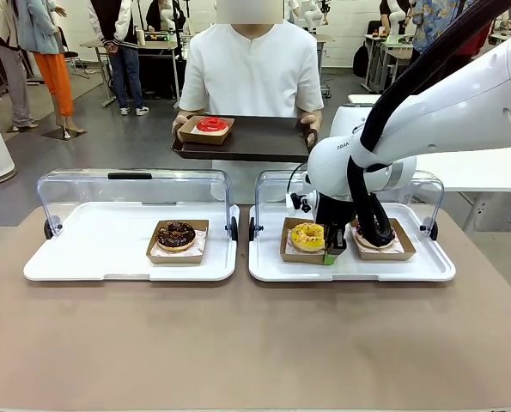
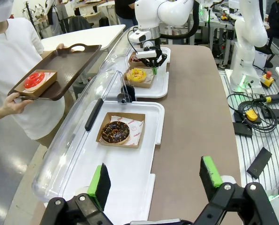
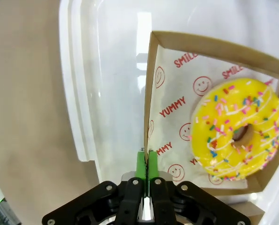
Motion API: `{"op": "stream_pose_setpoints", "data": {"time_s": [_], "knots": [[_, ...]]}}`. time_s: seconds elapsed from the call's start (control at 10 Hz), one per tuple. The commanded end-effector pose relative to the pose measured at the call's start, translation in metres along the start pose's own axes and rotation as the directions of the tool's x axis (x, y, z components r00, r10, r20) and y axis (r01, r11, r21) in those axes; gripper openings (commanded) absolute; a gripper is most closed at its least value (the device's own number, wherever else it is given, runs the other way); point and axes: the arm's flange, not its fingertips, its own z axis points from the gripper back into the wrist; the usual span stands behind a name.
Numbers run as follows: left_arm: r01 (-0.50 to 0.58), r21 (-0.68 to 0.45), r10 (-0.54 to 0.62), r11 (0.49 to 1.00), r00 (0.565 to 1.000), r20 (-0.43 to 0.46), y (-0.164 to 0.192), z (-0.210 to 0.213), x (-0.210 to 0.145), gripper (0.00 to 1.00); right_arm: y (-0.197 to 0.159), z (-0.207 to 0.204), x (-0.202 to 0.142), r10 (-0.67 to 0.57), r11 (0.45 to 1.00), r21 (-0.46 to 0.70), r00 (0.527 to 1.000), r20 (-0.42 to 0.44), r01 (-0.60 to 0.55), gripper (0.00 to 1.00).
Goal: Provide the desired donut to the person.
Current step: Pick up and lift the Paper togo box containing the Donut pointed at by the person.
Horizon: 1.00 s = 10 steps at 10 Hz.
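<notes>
Bright, even overhead light left only soft shadows under the trays (image 1: 92, 257) on the worktop (image 1: 238, 343). Glare streaked the clear lids (image 1: 130, 184) and the white plastic in the right wrist view. The donut (image 3: 237, 136) there was sharp; straight lines bowed at the wrist views' edges.

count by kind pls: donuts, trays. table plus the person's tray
Donuts: 4 (red glazed donut, chocolate sprinkled donut, yellow sprinkled donut, dark donut half hidden behind the arm)
White plastic trays with clear lids: 2
Dark brown serving tray: 1
Total: 7
</notes>
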Motion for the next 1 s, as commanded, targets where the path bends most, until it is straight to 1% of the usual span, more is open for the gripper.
{"op": "stream_pose_setpoints", "data": {"time_s": [0.0, 0.2, 0.3, 0.4, 0.6, 0.7, 0.9], "knots": [[0.009, 0.008, -0.009, 1.0, 1.0, 0.021, 0.001, 0.001, 0.001, 1.0, 0.011, 0.018, 0.008, 0.024, 1.0, 0.011, 0.997, -0.079, -0.023, 0.0], [0.009, 0.008, -0.009, 1.0, 1.0, 0.021, 0.001, 0.001, 0.001, 1.0, 0.04, 0.045, 0.017, 0.042, 0.999, 0.033, 0.992, -0.118, -0.039, 0.0], [0.009, 0.008, -0.009, 1.0, 1.0, 0.021, 0.001, 0.001, 0.001, 1.0, 0.061, 0.062, 0.022, 0.054, 0.998, 0.044, 0.99, -0.134, -0.049, 0.0], [0.009, 0.008, -0.009, 1.0, 1.0, 0.021, 0.001, 0.001, 0.001, 1.0, 0.081, 0.078, 0.027, 0.067, 0.997, 0.058, 0.989, -0.13, -0.06, 0.0], [0.009, 0.008, -0.009, 1.0, 1.0, 0.021, 0.001, 0.001, 0.001, 1.0, 0.118, 0.113, 0.033, 0.113, 0.993, 0.043, 0.988, -0.106, -0.109, 0.0], [0.009, 0.008, -0.009, 1.0, 1.0, 0.021, 0.001, 0.001, 0.001, 1.0, 0.136, 0.136, 0.037, 0.126, 0.992, 0.009, 0.987, -0.095, -0.126, 0.0], [0.009, 0.008, -0.009, 1.0, 1.0, 0.021, 0.001, 0.001, 0.001, 1.0, 0.163, 0.179, 0.046, 0.14, 0.99, -0.018, 0.986, -0.09, -0.142, 0.0]]}}
